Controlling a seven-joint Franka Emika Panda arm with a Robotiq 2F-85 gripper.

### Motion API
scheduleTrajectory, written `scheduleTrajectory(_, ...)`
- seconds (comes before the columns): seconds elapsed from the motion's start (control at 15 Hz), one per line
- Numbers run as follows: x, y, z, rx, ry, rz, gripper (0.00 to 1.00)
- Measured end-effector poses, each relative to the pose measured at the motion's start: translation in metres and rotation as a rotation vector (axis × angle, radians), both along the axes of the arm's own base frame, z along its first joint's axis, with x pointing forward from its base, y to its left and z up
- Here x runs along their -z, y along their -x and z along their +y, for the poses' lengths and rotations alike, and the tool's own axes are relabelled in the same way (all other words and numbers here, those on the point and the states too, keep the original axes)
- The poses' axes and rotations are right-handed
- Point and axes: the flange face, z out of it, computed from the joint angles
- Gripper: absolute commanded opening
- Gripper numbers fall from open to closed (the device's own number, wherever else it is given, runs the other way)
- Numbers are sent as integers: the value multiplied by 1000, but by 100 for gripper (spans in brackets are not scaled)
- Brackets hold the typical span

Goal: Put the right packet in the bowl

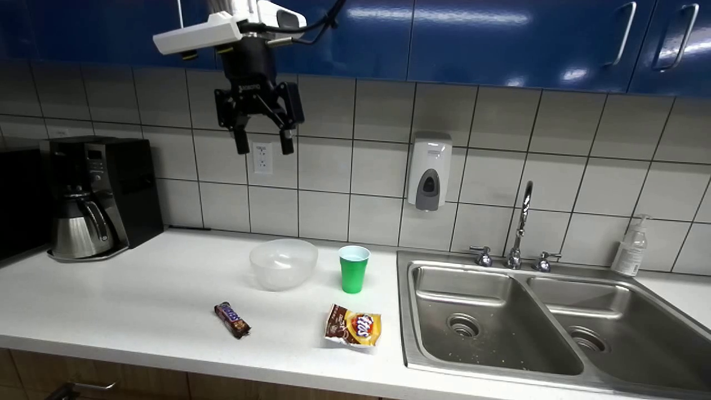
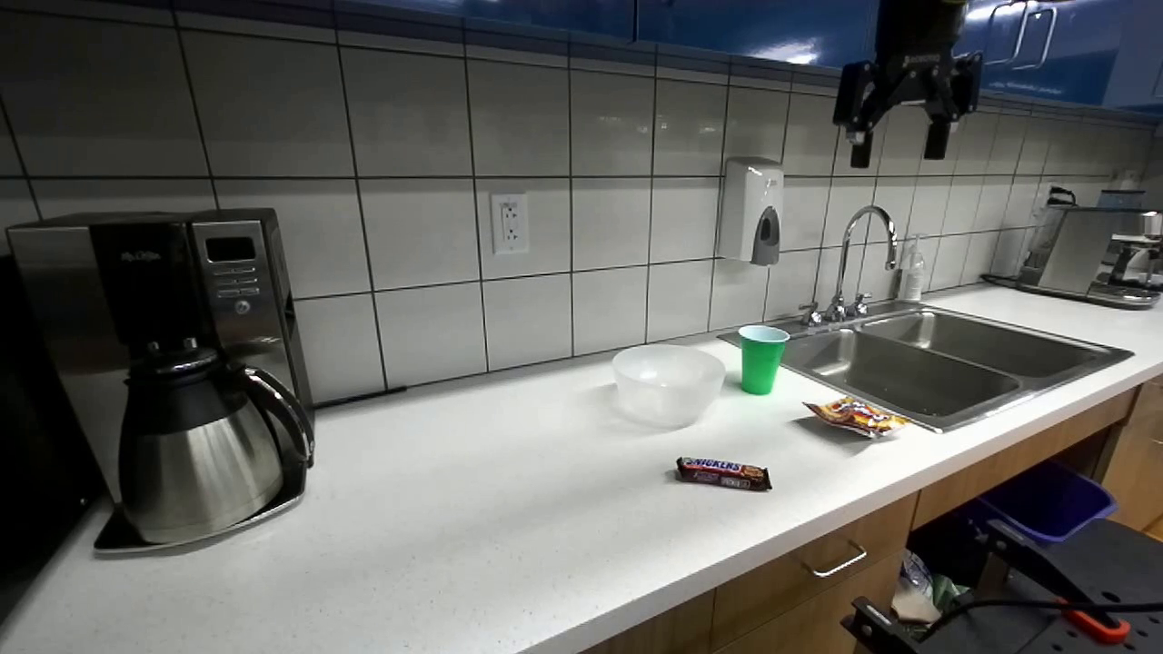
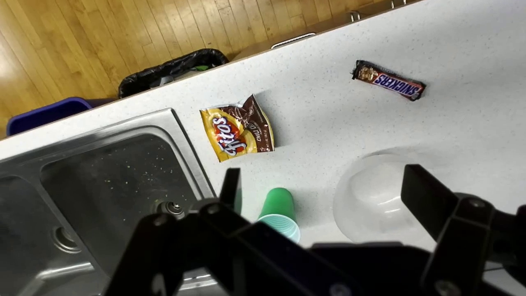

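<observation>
This is a kitchen; whether a home's or an office's, the views do not tell. The tool (image 1: 265, 145) hangs above a white worktop (image 1: 139, 300). In an exterior view, blue wall cupboards (image 1: 500, 44) and a tiled wall (image 1: 325, 161) stand behind it; to its right there are a wall-mounted dispenser (image 1: 430, 164) and, lower, a double steel sink (image 1: 554, 328) with a curved faucet (image 1: 521, 222); to its left, lower, a coffee maker (image 1: 125, 178) with a carafe (image 1: 79, 230). Wood-fronted drawers (image 2: 781, 577) lie below the tool, under the worktop.
</observation>
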Motion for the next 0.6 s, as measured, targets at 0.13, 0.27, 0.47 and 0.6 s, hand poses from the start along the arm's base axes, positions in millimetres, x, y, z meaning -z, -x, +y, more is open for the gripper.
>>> scheduleTrajectory(0.13,11,2,-11,26,0,-12,100)
scheduleTrajectory(0.27,23,4,-24,52,-4,-23,100)
scheduleTrajectory(0.47,44,7,-43,93,-10,-33,100)
scheduleTrajectory(0.6,62,8,-54,123,-13,-45,100)
